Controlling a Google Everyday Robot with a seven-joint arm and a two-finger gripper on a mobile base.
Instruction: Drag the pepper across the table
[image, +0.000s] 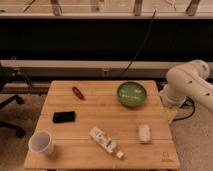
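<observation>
Pepper: you find the pepper (77, 92) on the far left part of the table (100, 127), near the far edge. It lies flat, slanting from far-left to near-right, with nothing touching it.
Neighbours: the black phone (64, 116) lies nearer to you and a little left of it. The green bowl (132, 93) sits well apart to the right. The white cup (41, 143), the white bottle (106, 140) and a small white object (144, 133) stand along the near half.
Gripper: you see part of the gripper. The white arm (192, 82) and the yellowish fingers show, off the right edge of the table, just beside the bowl. Whether the gripper is spread or closed you cannot tell.
Weight: judge it very light, so it will move at the slightest touch.
Surface: glossy and probably slick, so it may slip out from under a pad pressed on top.
Shape: slender and rounded, so expect it to roll or spin if you push off-centre.
Stiffness: it looks firm enough to push or pinch, but you cannot confirm that from here.
Where to hold: take it across the thick middle, jaws straddling its narrow width, low to the wood. Or press down lightly on the middle and slide.
Route: the bare planks between the phone and the bowl look like the freest lane.
Risk: the far edge is close, so drag towards the near side.
</observation>
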